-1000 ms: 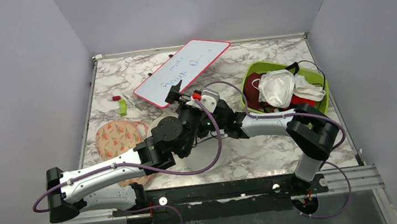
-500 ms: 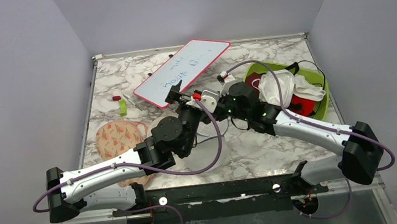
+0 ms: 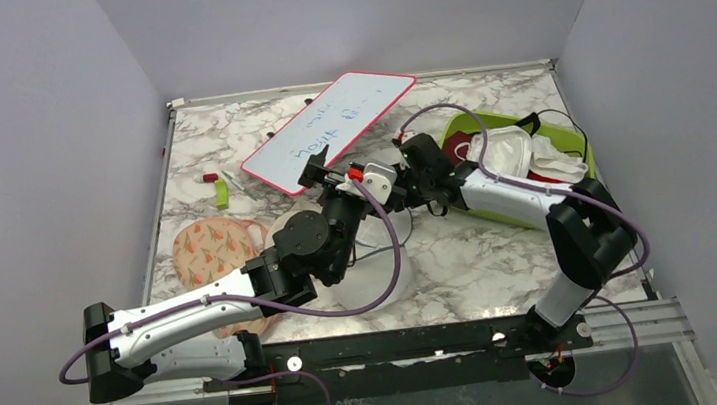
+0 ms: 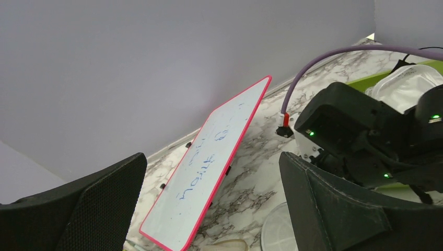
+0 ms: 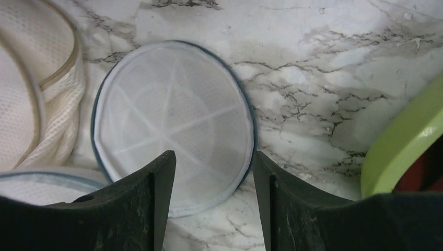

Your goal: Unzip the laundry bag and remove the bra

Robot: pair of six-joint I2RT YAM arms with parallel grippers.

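The laundry bag's round white mesh face [image 5: 172, 125] with its blue-grey zip rim lies flat on the marble, and another rimmed part [image 5: 42, 180] shows at the lower left. In the top view its translucent body [image 3: 370, 274] lies under the arms. My right gripper [image 5: 213, 157] is open and empty, just above the round face, beside the green bin [image 5: 402, 146]. It sits at the centre in the top view [image 3: 409, 169]. My left gripper [image 4: 211, 162] is open and empty, raised and facing the whiteboard [image 4: 219, 162]. A dark maroon sliver [image 3: 457, 141] in the bin may be the bra.
The green bin [image 3: 586, 201] at the right holds white and red garments. A beige mesh pouch [image 5: 31, 104] lies beside the bag. A peach floral pouch [image 3: 210, 246] lies at the left. A green marker [image 3: 221, 193] lies near the red-framed whiteboard [image 3: 327, 130]. Both arms cross at the centre.
My right arm has swung: its gripper left the front centre, went toward the bin, and now hangs farther back over the bag's round face. The left arm has not moved.
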